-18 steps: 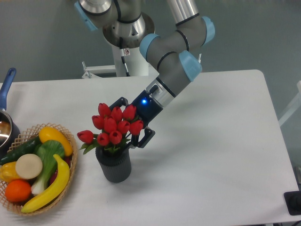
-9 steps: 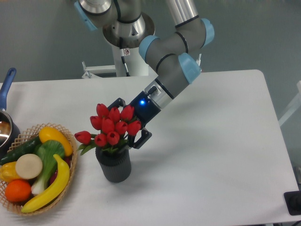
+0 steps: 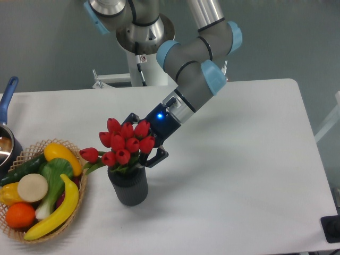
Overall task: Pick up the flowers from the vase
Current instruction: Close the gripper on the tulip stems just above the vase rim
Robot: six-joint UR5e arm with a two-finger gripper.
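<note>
The flowers (image 3: 122, 142), a bunch of red tulip buds with green leaves, stand in the dark grey ribbed vase (image 3: 129, 189) at the front left of the white table and lean a little to the left. My gripper (image 3: 141, 139) comes in from the upper right, right behind the buds. Its two black fingers are spread apart: one shows above the bunch (image 3: 132, 117), the other to the lower right of it (image 3: 159, 155). The bunch lies between them and hides the fingertips. The stems inside the vase are hidden.
A woven wicker basket (image 3: 81, 157) with a banana, an orange, a cucumber and a green leafy vegetable stands just left of the vase. A pot with a blue handle (image 3: 7, 99) sits at the left edge. The arm's base (image 3: 143, 37) stands behind the table.
My gripper has moved a little to the left and down along the bunch. The tulips have shifted and tilted left with it. The vase has stayed in place.
</note>
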